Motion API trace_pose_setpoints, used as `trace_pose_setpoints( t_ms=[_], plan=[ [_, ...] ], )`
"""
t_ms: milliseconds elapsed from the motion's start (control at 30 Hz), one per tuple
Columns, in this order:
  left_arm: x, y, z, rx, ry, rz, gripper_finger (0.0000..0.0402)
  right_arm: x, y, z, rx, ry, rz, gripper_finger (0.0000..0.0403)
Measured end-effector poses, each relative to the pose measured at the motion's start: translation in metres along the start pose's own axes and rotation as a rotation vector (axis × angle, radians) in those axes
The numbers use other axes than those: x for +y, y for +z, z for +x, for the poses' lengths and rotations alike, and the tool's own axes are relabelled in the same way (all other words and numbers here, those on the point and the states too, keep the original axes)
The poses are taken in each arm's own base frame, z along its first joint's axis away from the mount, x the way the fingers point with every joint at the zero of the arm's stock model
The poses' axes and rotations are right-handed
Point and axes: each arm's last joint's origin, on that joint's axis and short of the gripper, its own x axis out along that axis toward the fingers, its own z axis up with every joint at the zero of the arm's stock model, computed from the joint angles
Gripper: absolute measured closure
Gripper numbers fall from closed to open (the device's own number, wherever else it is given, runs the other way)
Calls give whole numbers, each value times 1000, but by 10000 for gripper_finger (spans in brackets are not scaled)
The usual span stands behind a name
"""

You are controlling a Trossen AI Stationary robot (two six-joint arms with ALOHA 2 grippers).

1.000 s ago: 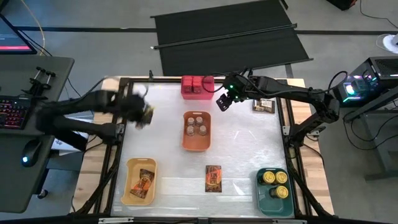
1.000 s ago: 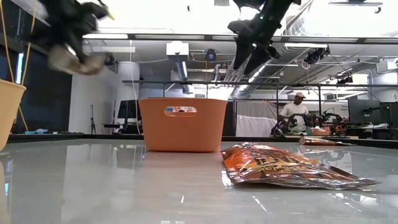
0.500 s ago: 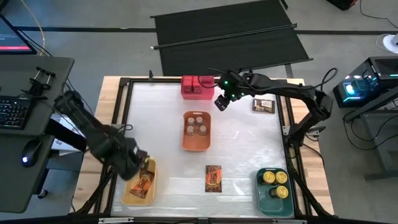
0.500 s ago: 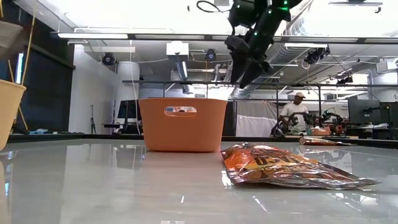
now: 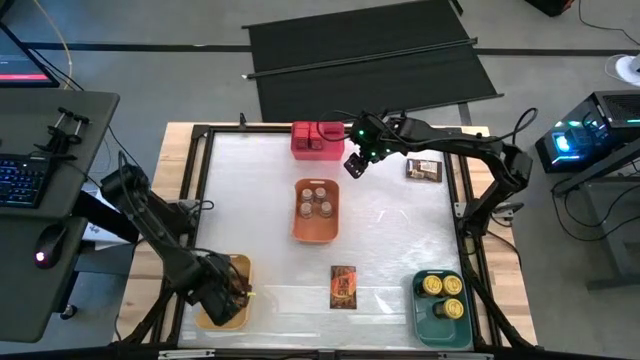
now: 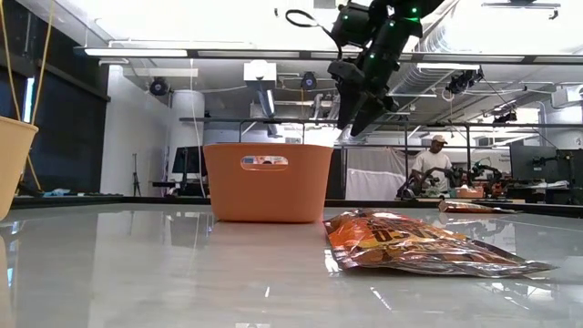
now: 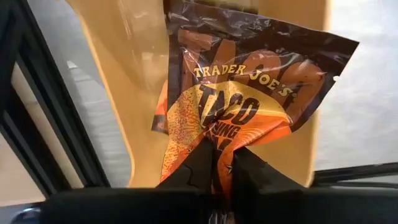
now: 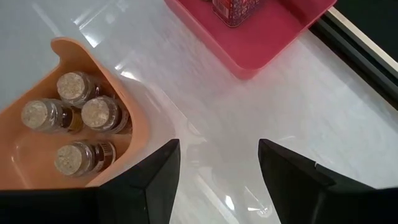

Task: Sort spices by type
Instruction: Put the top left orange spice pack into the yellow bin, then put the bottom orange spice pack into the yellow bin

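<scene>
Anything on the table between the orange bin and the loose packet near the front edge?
No. In the high view, the table stretch from the orange bin to the loose packet is bare.

An orange-brown printed packet (image 7: 239, 106), lettered "Trader Joe's Taco," is pinched at its lower edge between the closed dark fingers (image 7: 200, 167) of the left gripper (image 7: 219, 165) and is held over the floor of a pale yellow bin (image 7: 127, 93).
</scene>
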Motion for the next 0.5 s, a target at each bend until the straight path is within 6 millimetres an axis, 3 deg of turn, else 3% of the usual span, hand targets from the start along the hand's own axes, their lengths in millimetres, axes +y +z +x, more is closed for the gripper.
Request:
trace_pose_setpoints(
  t_ms=[500],
  plan=[
    [-1,2,3,-9,32,26,243,1,-1,0,15,24,-10,190]
  ],
)
